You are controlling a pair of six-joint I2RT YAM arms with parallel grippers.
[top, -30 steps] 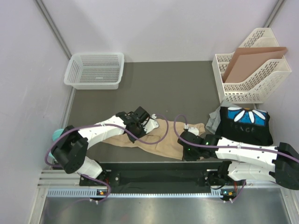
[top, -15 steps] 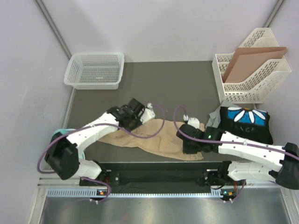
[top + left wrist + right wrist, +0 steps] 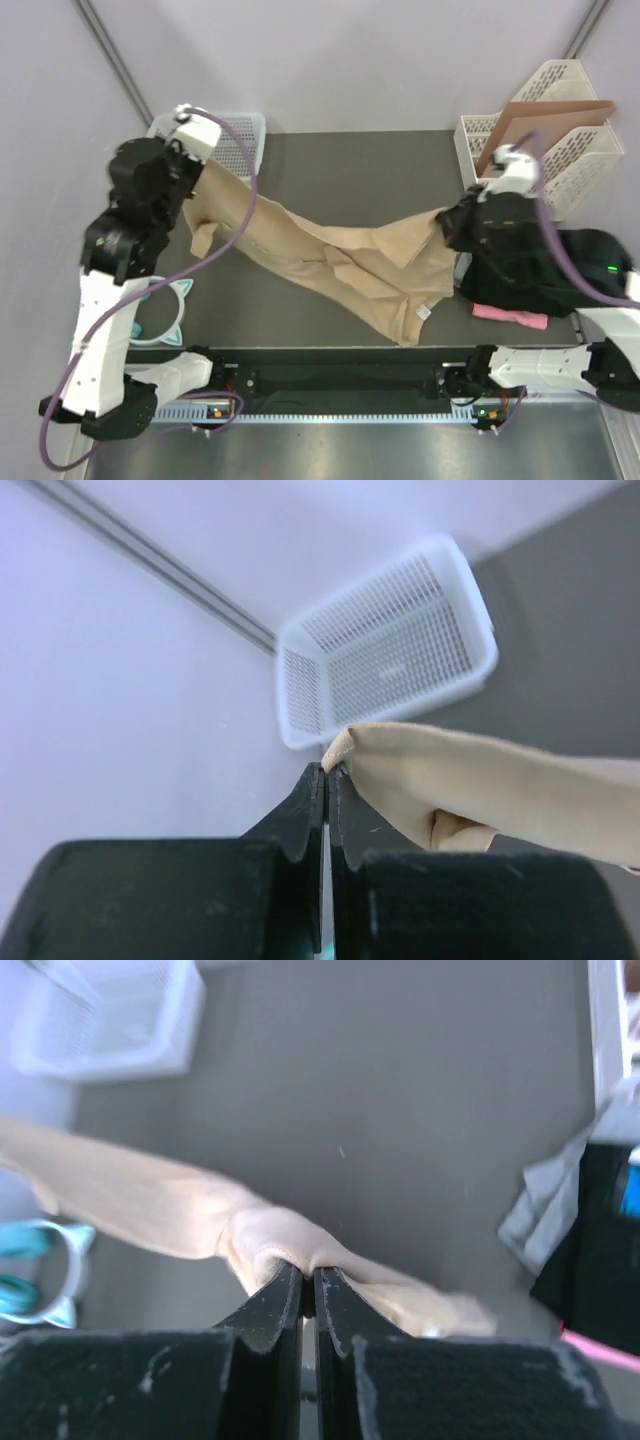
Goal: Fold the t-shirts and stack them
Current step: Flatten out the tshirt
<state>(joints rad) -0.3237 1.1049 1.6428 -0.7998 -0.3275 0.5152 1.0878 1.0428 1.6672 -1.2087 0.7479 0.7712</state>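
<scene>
We find bare table [image 3: 360, 170] at twelve o'clock, open between white basket [image 3: 240, 135] at ten and file rack [image 3: 585, 150] at two. The tan t-shirt [image 3: 340, 255] hangs across the centre, blocking passage; a teal item [image 3: 160, 312] lies at eight.

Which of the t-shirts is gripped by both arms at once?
The tan t-shirt, stretched between the left gripper and the right gripper; the pink t-shirt and black t-shirt lie ungripped at the right.

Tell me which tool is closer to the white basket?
Left. The left tool is close by the basket, pinching the tan shirt; the right tool is across the table, by the rack.
</scene>
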